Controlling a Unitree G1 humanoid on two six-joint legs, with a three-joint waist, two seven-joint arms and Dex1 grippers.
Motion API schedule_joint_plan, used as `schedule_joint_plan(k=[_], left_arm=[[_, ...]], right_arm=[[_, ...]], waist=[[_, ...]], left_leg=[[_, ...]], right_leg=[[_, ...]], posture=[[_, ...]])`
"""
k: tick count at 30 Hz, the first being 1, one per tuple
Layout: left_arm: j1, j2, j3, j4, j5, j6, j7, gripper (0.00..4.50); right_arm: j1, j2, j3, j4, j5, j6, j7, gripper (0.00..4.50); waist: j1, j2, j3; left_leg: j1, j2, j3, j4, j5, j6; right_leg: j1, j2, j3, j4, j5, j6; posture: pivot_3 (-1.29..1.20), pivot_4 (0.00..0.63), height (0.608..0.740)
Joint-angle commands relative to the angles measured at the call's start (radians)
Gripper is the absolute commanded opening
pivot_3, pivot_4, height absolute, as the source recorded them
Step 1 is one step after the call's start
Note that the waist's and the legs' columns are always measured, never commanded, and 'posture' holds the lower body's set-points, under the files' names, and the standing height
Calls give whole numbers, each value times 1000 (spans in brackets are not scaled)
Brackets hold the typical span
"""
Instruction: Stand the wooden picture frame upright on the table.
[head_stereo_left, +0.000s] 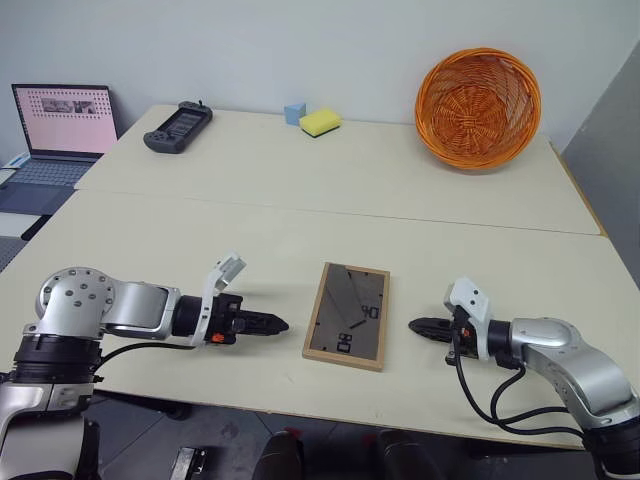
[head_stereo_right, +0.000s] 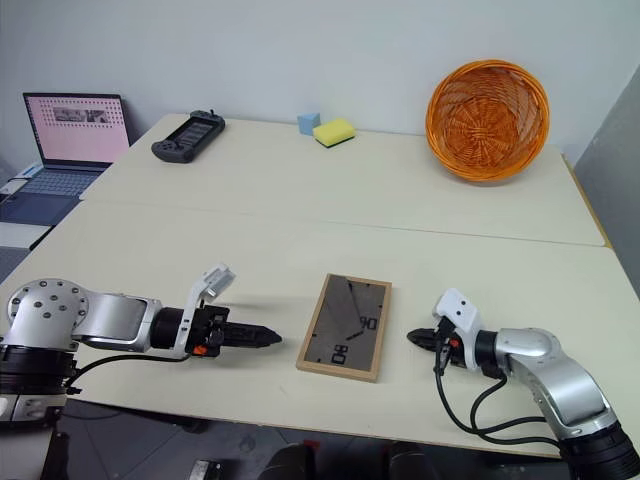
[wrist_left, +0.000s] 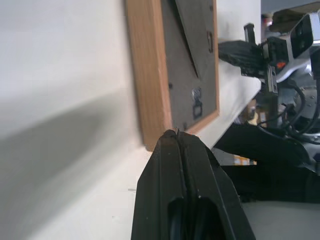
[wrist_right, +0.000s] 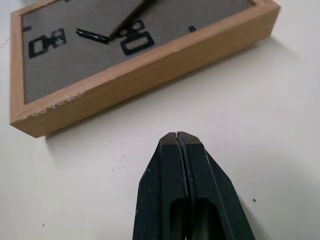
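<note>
The frame (head_stereo_left: 347, 315) lay face-down at the tabletop's (head_stereo_left: 300, 190) near edge, between the closed, empty left pincer (head_stereo_left: 277, 324) at nine o'clock and right pincer (head_stereo_left: 418, 325) at three; both needed opening before gripping its edges.

wooden picture frame (head_stereo_left: 347, 316) | flat, back up | table (head_stereo_left: 300, 220) near edge

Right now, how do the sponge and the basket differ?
The sponge is small, yellow and lies flat; the basket is large, orange, woven, and tipped on its side with its opening facing the robot. The sponge sits nearer the middle, the basket further right. Both sit at the table's far edge.
</note>
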Motion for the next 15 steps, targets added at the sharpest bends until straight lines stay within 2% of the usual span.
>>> schedule_joint_plan(k=[1,4,9,15], left_arm=[[0,64,-87,-28,-256,-110,162,534],[-9,74,-115,-30,-279,-137,185,1198],[-13,94,-131,-29,-279,-155,203,2020],[-10,103,-140,-30,-279,-161,210,3347]], right_arm=[[10,-13,-24,-55,18,-1,10,0],[20,-16,-27,-66,19,3,11,0],[16,-2,-42,-64,33,27,-5,0],[12,1,-40,-52,30,28,1,0]], waist=[[0,0,0],[1,0,0],[0,0,0],[0,0,0]], left_leg=[[0,0,0,0,0,0],[0,0,0,0,0,0],[0,0,1,0,0,0],[0,-1,1,0,0,0]], right_leg=[[0,0,0,0,0,0],[0,0,0,0,0,0],[0,0,0,0,0,0],[0,0,0,0,0,-1]], posture=[[0,150,740],[0,150,740],[0,150,740],[0,150,740]])
